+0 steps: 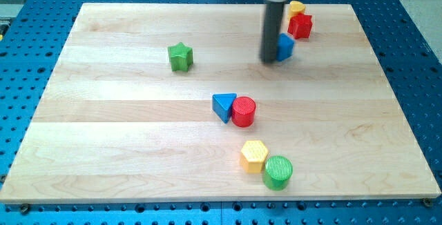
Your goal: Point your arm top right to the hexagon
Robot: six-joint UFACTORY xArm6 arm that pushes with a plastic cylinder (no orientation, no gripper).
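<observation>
Eight blocks lie on the wooden board [103,156], which rests on a blue perforated table [414,59]. My tip [268,61] stands near the view's top, right of centre, at the lower end of the dark rod; there are no jaws on it to open or close, so nothing is gripped. The yellow hexagon [254,156] lies well apart from my tip, far toward the view's bottom and slightly to the view's left of it. Touching the hexagon on its lower right is the green cylinder [277,172]. Between tip and hexagon sit the blue triangle [223,105] and the red cylinder [243,111], touching each other. Just right of my tip, and seemingly touching the rod, is a blue block [285,46], partly hidden. Beyond it are a red block [300,25] and a yellow block [296,7]. The green star [180,56] lies alone toward the view's left. No writing or labels can be read anywhere.
</observation>
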